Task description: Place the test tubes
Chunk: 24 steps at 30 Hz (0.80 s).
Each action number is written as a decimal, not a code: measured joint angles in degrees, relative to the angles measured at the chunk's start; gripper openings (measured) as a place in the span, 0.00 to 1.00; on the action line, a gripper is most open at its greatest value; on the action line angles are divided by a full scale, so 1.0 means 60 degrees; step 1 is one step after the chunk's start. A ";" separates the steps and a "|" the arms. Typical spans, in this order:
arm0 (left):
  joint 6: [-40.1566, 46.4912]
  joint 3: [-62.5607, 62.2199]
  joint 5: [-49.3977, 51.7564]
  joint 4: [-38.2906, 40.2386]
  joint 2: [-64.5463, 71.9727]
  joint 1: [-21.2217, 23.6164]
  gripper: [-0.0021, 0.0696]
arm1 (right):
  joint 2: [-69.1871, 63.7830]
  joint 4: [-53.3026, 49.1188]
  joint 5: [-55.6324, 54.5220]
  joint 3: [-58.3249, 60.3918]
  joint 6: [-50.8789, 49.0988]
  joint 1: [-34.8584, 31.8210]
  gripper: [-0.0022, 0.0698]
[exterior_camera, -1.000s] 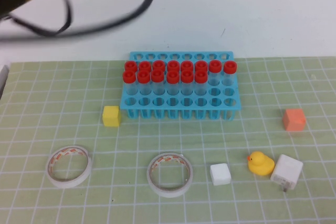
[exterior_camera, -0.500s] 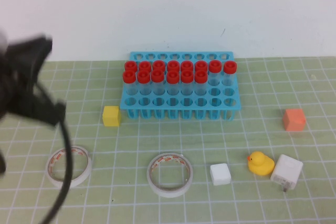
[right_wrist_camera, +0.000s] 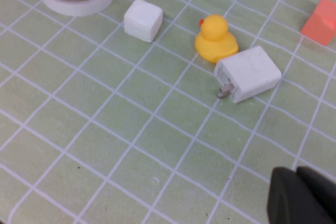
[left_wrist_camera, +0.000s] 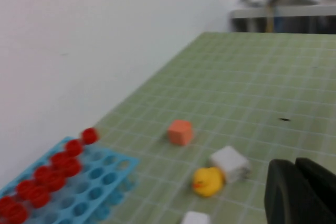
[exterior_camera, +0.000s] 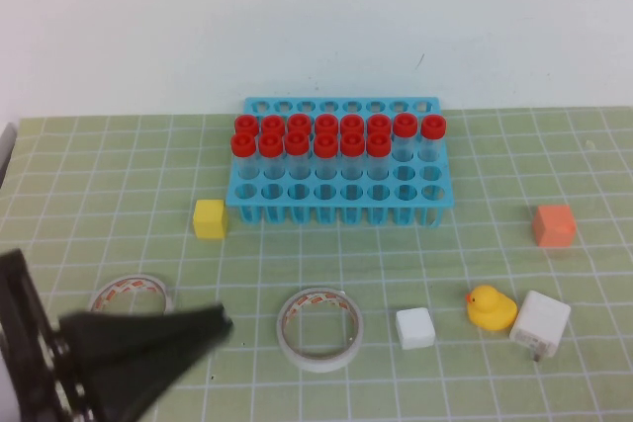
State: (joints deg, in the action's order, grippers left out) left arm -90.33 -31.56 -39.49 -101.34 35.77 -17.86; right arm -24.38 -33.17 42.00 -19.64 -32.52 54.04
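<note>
A blue test tube rack stands at the back middle of the green grid mat. Its middle rows hold several clear tubes with red caps; the front rows of holes are bare. My left gripper shows as a dark wedge at the near left, high over the mat, fingers shut together and holding nothing. In the left wrist view the left gripper points across the mat, past the rack. My right gripper is shut and holding nothing, above the mat near the white charger.
A yellow cube sits left of the rack and an orange cube right of it. Two tape rolls, a white cube, a yellow duck and the charger lie along the near side.
The left arm has swept from the upper left of the high view down to the near left corner, now partly covering the left tape roll. Nothing on the mat has moved.
</note>
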 joint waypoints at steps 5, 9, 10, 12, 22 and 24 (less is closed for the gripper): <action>0.0008 0.0000 -0.0989 -0.0015 -0.0035 0.0000 0.03 | 0.0000 0.0000 0.0000 0.0000 0.0000 0.0000 0.03; 0.0008 0.0000 -0.0992 0.0426 -0.0282 0.0000 0.03 | 0.0000 0.0000 0.0000 0.0000 0.0000 0.0000 0.03; 0.0008 0.0000 -0.0865 0.0593 -0.0469 0.0000 0.03 | 0.0000 0.0000 0.0000 0.0000 0.0000 0.0000 0.03; 0.0023 0.0000 -0.0396 0.0895 -0.0944 0.0000 0.03 | 0.0000 0.0000 0.0000 0.0000 0.0000 0.0000 0.03; 0.0023 0.0000 0.2324 0.1601 -0.3591 0.0025 0.03 | 0.0000 0.0000 0.0000 0.0000 0.0000 0.0000 0.03; -0.0043 0.0000 0.2768 0.1636 -0.3750 0.0244 0.03 | 0.0000 0.0000 0.0000 0.0000 0.0000 0.0000 0.03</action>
State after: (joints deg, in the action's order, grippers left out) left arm -90.59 -31.56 -22.88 -91.52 13.27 -16.39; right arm -24.38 -33.17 42.00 -19.64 -32.52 54.04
